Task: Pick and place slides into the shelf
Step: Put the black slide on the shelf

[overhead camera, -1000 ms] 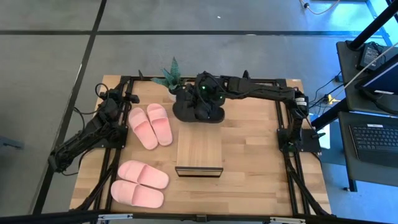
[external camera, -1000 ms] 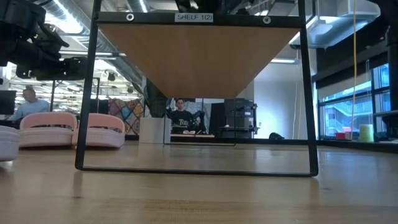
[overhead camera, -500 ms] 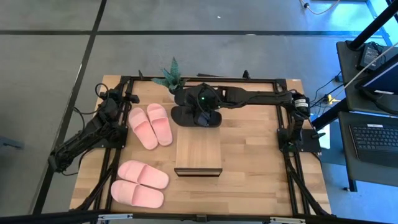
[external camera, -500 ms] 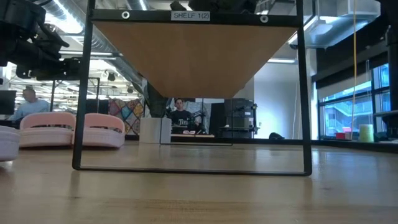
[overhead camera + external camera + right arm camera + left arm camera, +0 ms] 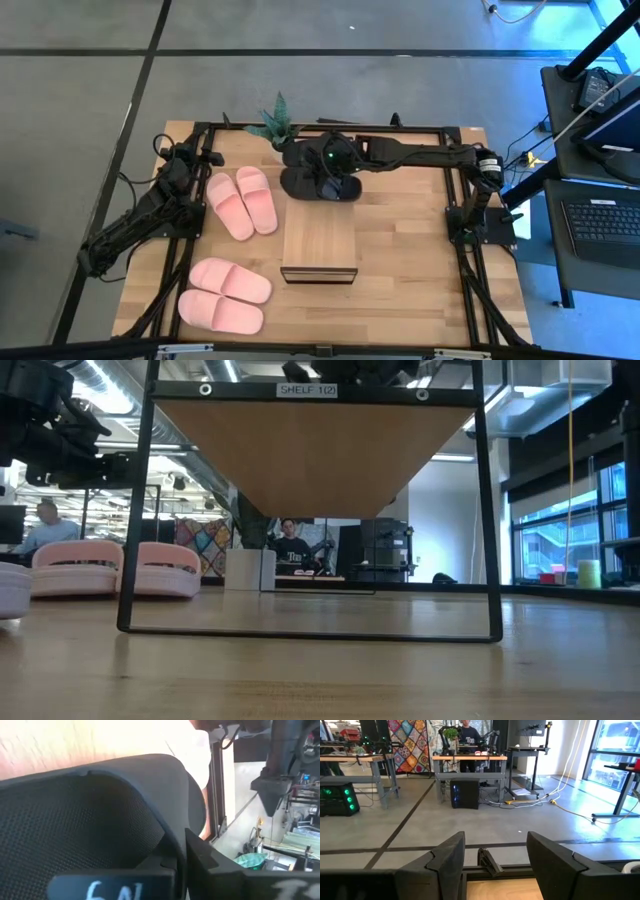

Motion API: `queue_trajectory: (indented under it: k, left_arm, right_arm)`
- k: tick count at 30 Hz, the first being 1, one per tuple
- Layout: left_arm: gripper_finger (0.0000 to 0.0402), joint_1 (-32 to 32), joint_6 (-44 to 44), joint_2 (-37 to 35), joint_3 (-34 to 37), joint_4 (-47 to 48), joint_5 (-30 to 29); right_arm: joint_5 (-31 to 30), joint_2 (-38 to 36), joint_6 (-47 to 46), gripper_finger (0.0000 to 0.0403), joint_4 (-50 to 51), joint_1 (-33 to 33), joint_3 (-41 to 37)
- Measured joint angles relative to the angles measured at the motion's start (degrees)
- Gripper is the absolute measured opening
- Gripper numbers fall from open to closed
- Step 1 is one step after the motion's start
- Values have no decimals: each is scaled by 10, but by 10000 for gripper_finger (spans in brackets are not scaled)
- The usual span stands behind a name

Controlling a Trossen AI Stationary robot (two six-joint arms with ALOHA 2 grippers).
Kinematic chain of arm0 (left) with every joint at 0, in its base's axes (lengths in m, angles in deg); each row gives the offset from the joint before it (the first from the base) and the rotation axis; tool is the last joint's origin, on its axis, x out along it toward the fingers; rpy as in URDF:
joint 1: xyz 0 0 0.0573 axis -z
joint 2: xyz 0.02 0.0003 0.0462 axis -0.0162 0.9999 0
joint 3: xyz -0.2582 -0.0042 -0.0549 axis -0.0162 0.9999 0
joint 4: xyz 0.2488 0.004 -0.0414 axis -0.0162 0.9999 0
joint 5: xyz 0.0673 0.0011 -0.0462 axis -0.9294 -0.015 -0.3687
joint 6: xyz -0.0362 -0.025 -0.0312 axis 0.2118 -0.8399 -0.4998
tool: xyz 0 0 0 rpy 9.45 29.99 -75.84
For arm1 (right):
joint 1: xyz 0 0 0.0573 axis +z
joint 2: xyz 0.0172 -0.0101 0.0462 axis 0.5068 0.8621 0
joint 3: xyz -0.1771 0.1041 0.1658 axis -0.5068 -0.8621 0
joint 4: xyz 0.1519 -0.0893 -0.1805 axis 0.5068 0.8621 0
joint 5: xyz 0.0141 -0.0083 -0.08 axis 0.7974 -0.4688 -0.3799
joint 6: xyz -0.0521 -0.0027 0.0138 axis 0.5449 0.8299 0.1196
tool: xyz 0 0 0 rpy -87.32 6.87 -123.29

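The black slides (image 5: 318, 183) lie at the table's far middle, on the far end of the shelf (image 5: 320, 243), a low rack with a light wood top (image 5: 315, 450). My right gripper (image 5: 330, 172) is down on the black pair, and its wrist view is filled by a black slide (image 5: 100, 820). One pale pink pair (image 5: 243, 201) rests on its soles left of the shelf. The other pink pair (image 5: 226, 295) is at the near left. My left gripper (image 5: 192, 160) waits open at the far left edge, its fingers apart in its wrist view (image 5: 495, 865). My right gripper comes at a black slide from above, reaching in from the table's right. One dark finger (image 5: 215, 865) lies against the curved edge of the slide's strap (image 5: 165, 795). The arm and the slide hide the other finger, so I cannot tell the kind of hold.
A potted plant (image 5: 275, 125) in a white pot (image 5: 245, 570) stands at the far edge, close to the black slides. Dark frame rails run along the table's sides (image 5: 455, 200). People sit in the room beyond the table (image 5: 290, 545).
My right gripper has moved a little toward the near edge, down onto the black pair. The black slides have shifted under it, but still lie side by side.
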Motion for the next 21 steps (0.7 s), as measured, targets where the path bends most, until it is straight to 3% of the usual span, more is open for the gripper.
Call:
queue_trajectory:
  k: [6,14,21]
  left_arm:
    - [205,0,0,0,0,0,0]
    - [205,0,-1,0,0,0,0]
    - [205,0,-3,0,0,0,0]
  right_arm:
    - [3,-1,-3,14,-24,-3,-26]
    - [1,0,-48,67,-26,-3,-30]
    - [-3,0,-44,69,-43,-3,-31]
